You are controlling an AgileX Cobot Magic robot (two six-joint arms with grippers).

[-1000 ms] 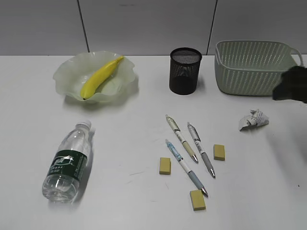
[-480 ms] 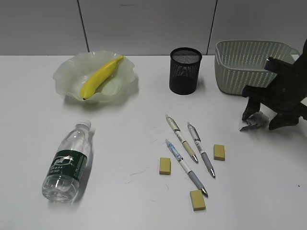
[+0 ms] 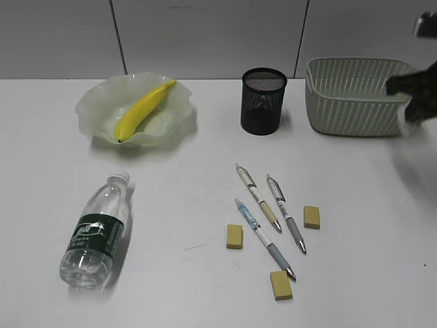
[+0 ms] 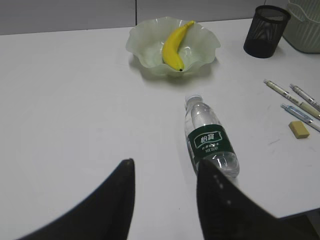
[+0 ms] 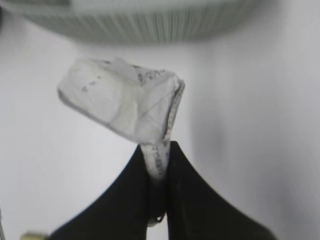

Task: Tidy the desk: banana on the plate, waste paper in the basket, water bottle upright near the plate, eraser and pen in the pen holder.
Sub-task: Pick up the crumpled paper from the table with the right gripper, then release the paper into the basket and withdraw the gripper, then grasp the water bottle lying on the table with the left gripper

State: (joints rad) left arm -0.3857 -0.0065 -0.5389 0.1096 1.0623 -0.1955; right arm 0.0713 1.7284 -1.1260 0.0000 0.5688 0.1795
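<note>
My right gripper (image 5: 156, 147) is shut on the crumpled waste paper (image 5: 122, 102) and holds it in the air in front of the pale green basket (image 3: 351, 96); in the exterior view the arm (image 3: 416, 89) is blurred at the right edge. The banana (image 3: 142, 109) lies on the green plate (image 3: 92, 109). The water bottle (image 3: 95, 232) lies on its side. Three pens (image 3: 263, 215) and three yellow erasers (image 3: 235, 236) lie on the desk. The black mesh pen holder (image 3: 263, 101) stands at the back. My left gripper (image 4: 165, 172) is open above the desk, left of the bottle (image 4: 210, 142).
The basket also shows blurred at the top of the right wrist view (image 5: 140, 22). The plate (image 4: 145, 50), pen holder (image 4: 265, 31) and pens (image 4: 295, 97) show in the left wrist view. The grey wall rises behind the desk.
My right gripper closed on the waste paper, lifted it off the desk and moved toward the basket. The left arm has not moved.
</note>
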